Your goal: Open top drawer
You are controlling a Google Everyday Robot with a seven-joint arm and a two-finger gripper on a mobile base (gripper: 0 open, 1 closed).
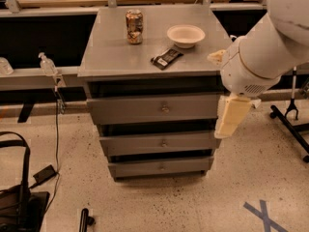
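The gripper (232,117) hangs pointing down at the cabinet's right edge, just beside the right end of the top drawer (130,110). I cannot tell whether it is open or closed, and it appears to carry nothing. The drawer is the uppermost of 3 grey fronts. Stiff metal, it probably slides with some weight. Its small, likely slippery centre knob (165,108) is the only hold.

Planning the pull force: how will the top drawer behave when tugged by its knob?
Top drawer looks like rigid metal, so it should slide straight, not flex. Its knob is small and round, likely slippery to grip. The can stands upright above and might tip if the cabinet jolts. End effector hangs beside the drawer's right end.
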